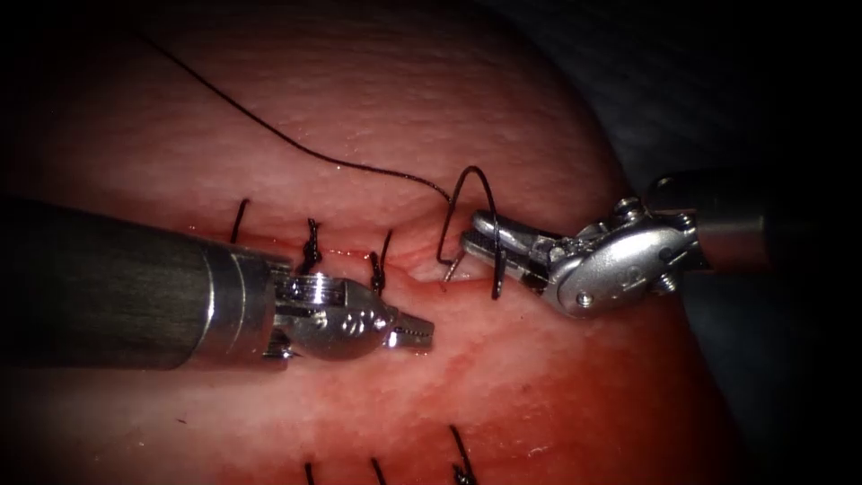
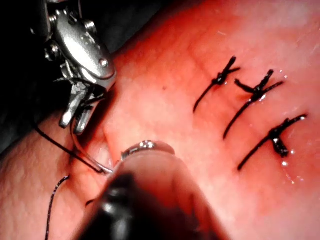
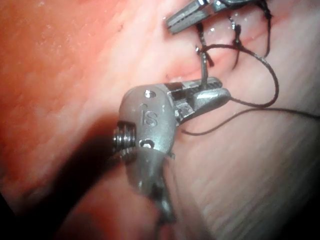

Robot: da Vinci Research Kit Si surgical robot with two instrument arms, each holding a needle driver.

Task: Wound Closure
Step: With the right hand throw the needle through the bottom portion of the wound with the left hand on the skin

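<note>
My right tool (image 1: 474,232) comes in from the right with its jaws shut on the silver needle (image 1: 454,267). The needle's short visible stretch slants down from the jaws, and its end meets the tissue (image 1: 377,99) at the cut, just right of the last stitch. In the right wrist view the needle (image 3: 204,67) stands between the shut jaws (image 3: 225,89) and the tissue. Dark thread (image 1: 269,126) runs in from the upper left and arches in a loop (image 1: 480,180) over the right jaws. My left tool (image 1: 429,336) hovers below the cut, jaws slightly open and holding nothing.
Three tied stitches (image 1: 310,247) cross the cut left of the needle. More stitch ends (image 1: 458,449) lie near the lower edge. Red fluid (image 1: 503,377) wets the tissue below the cut.
</note>
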